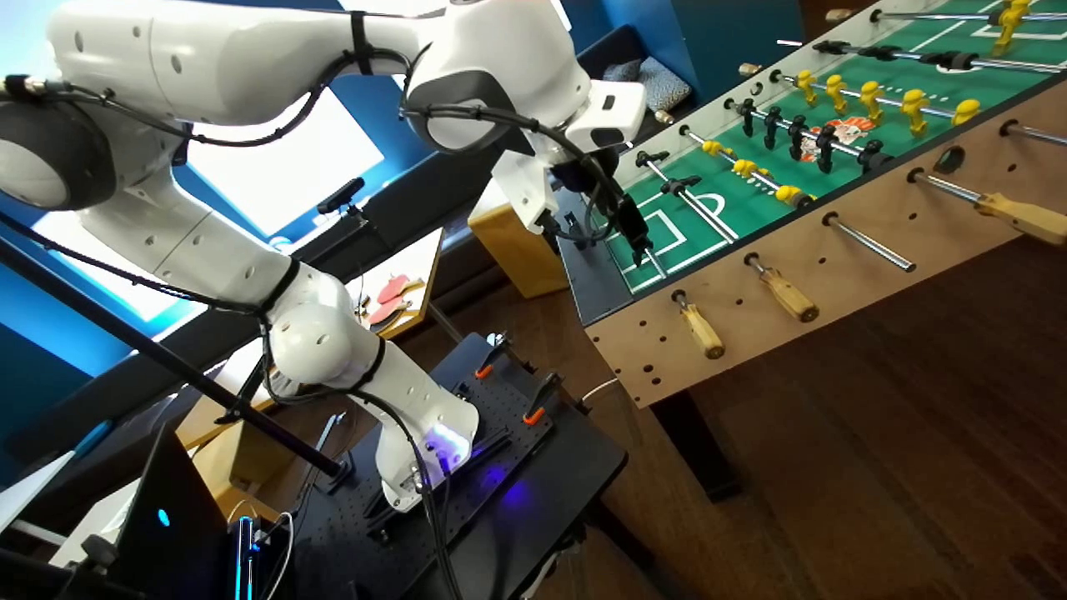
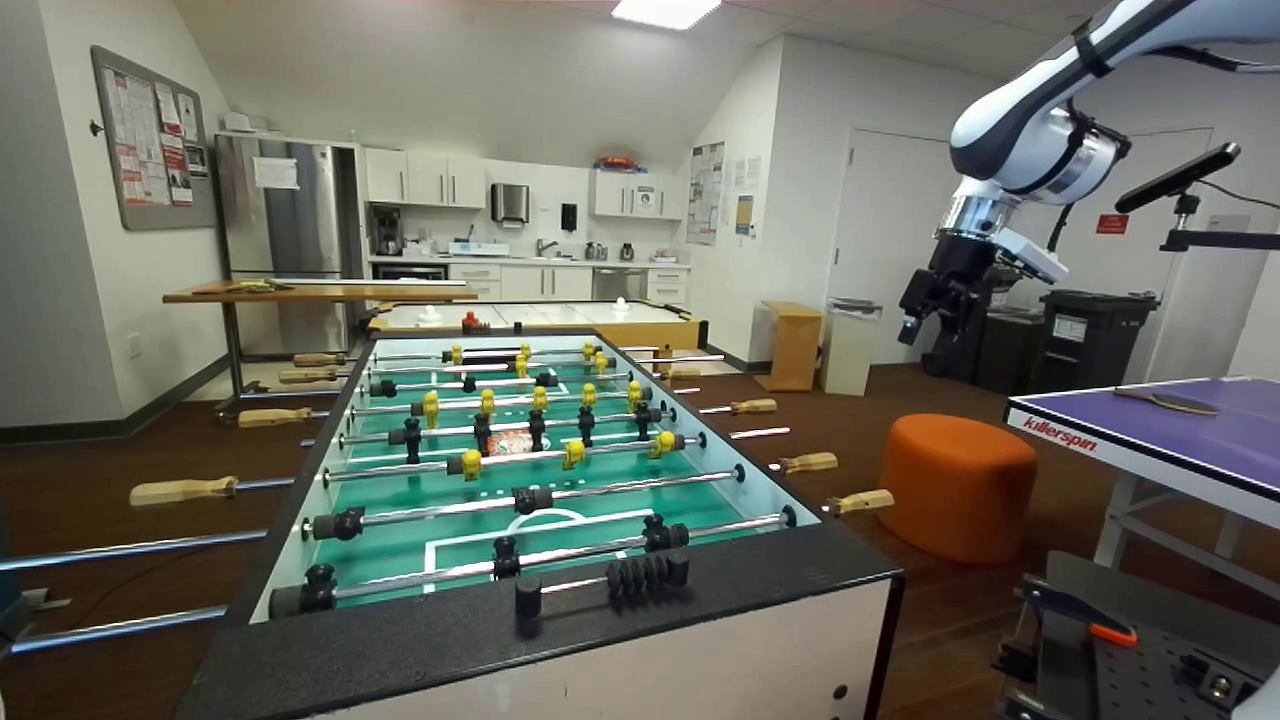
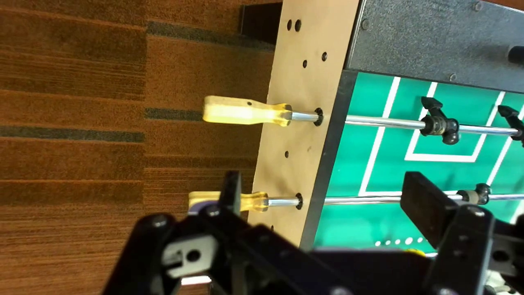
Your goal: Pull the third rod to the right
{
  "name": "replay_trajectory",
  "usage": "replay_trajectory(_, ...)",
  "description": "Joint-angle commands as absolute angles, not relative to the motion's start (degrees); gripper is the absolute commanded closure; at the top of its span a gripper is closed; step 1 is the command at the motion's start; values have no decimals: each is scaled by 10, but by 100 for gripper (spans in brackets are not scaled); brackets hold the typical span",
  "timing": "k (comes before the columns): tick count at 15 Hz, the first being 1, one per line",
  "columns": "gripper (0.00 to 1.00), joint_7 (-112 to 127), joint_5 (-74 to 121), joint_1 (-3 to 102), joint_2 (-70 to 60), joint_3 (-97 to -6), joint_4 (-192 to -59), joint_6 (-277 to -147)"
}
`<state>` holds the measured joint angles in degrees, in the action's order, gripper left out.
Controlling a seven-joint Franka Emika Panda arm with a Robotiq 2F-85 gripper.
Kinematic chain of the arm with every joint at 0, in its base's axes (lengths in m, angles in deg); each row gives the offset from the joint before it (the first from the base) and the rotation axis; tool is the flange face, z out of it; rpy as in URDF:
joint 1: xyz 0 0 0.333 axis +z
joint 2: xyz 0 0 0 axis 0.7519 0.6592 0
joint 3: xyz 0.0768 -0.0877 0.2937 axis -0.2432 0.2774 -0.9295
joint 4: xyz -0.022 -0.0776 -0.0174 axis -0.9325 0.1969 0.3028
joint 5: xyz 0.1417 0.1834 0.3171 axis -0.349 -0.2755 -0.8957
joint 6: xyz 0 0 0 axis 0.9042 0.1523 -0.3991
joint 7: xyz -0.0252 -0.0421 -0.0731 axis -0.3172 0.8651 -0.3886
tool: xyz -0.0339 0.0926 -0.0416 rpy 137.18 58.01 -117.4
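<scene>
We see the hand (image 3: 323, 188), fingers (image 3: 423, 205) apart, higher than the foosball table (image 1: 746, 329), whose 3rd rod (image 1: 872, 243) juts between 2 handles (image 1: 788, 296).

In an exterior view we look down, rolled sideways, back far enough to hold most of the white jointed robot arm (image 1: 208, 242) at left, brown-sided green-pitched foosball tabletop (image 1: 842, 287) slanting off right. In an exterior view we sit just off and above the black end rail (image 2: 440, 640), facing lengthwise toward the stainless-steel refrigerator (image 2: 300, 230). Wrist view: we peer down close on the brown side wall (image 3: 286, 172), over the black two-fingered pincer (image 3: 321, 192). Both exterior views share arm, pincer, tabletop; all three, that rail.
</scene>
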<state>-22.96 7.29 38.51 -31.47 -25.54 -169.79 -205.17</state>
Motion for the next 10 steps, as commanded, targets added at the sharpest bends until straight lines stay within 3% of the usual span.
replay_trajectory(1, 0, -233, 68, 360, -313, -280, -1696, -2049)
replay_trajectory(5, 0, -234, -54, 354, -239, -259, -1631, -1977)
replay_trajectory(10, 0, -243, -198, 266, -112, -256, -1524, -1856)
